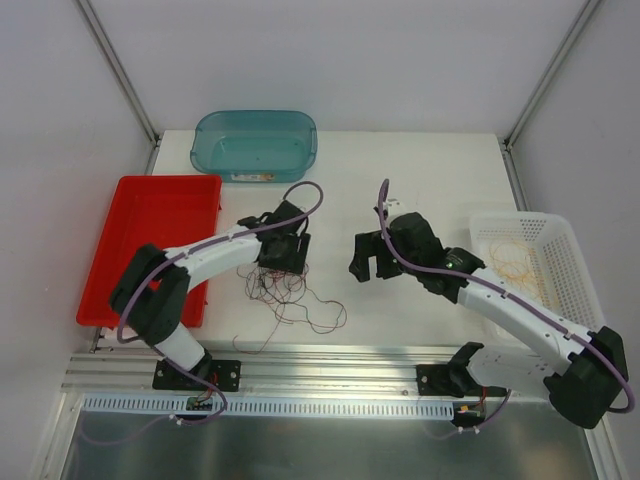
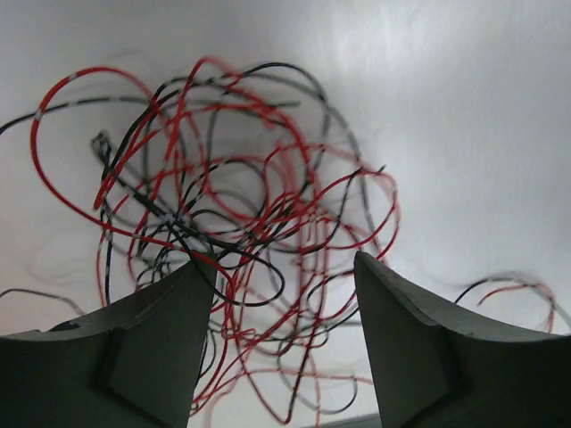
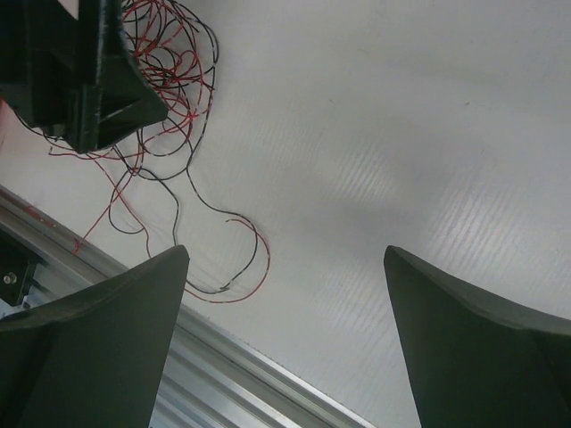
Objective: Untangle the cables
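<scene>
- The white table (image 1: 420, 170) carries everything, and the two arms reach in over its near edge.
- A red tray (image 1: 150, 235) lies along the left edge, its near end close to the near-left corner.
- A white basket (image 1: 575, 270) with perforated walls sits at the right edge, its near end close to the near-right corner.
- A teal bin (image 1: 255, 150) stands at the far edge, left of the middle.
- The left arm (image 1: 205, 250) stretches from the near-left corner towards the centre of the table, with a purple hose looped along it.
- The right arm (image 1: 510, 305) stretches from the near-right corner towards the centre and passes in front of the basket.
- The cables (image 2: 241, 214), thin red and dark wires in one loose curly tangle, lie on the bare table left of the middle and close to the near edge. A few single strands trail out towards the aluminium rail (image 1: 330, 368) along that edge.
- The left gripper (image 2: 284, 263) hangs right over the tangle. Its jaws stand apart with several loops in the gap between them and nothing pinched. Whether the tips touch the wires is hard to tell, because the nearest strands are blurred.
- The right gripper (image 3: 285, 254) is spread wide and grasps nothing. It hovers over bare table just right of the tangle, with only one trailing red and dark strand near its left finger.
- Some yellow-orange wires (image 1: 510, 260) lie in loose loops inside the basket, well apart from the tangle.
</scene>
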`<action>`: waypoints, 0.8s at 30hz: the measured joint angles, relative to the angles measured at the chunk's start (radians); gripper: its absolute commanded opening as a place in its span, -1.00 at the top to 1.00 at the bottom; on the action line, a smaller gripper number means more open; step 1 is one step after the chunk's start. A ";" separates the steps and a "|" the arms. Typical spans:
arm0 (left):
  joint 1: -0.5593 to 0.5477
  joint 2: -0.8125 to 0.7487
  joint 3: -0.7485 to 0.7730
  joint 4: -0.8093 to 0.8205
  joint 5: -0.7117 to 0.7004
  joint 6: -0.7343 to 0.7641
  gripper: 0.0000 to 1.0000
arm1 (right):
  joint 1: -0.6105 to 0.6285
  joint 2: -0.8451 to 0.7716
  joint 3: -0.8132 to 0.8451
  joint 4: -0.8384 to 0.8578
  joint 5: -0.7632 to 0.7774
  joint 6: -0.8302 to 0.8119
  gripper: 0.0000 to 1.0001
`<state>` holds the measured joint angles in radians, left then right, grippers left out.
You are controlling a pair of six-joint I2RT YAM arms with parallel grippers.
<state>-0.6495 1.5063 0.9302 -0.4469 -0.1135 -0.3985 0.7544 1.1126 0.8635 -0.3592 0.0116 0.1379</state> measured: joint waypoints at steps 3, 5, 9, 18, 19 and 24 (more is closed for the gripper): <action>-0.047 0.155 0.151 0.006 0.001 0.023 -0.11 | 0.003 -0.038 -0.016 -0.011 0.033 -0.006 -0.92; -0.103 0.237 0.264 0.012 0.011 0.051 -0.10 | 0.004 -0.086 -0.028 -0.028 0.075 -0.012 -0.93; -0.203 0.321 0.443 0.039 0.053 0.104 -0.10 | 0.004 -0.241 -0.063 -0.074 0.203 -0.020 -0.93; -0.266 0.263 0.506 0.063 0.103 0.162 -0.55 | 0.004 -0.470 -0.084 -0.152 0.359 -0.026 -0.93; -0.265 0.229 0.479 0.067 0.096 0.157 -0.57 | 0.004 -0.470 -0.087 -0.155 0.360 -0.027 -0.93; -0.265 0.010 0.312 0.047 0.058 0.125 -0.58 | 0.004 -0.420 -0.094 -0.169 0.348 -0.027 -0.93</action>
<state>-0.9146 1.5166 1.2423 -0.4004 -0.0555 -0.2733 0.7582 0.6930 0.7692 -0.5282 0.3592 0.1112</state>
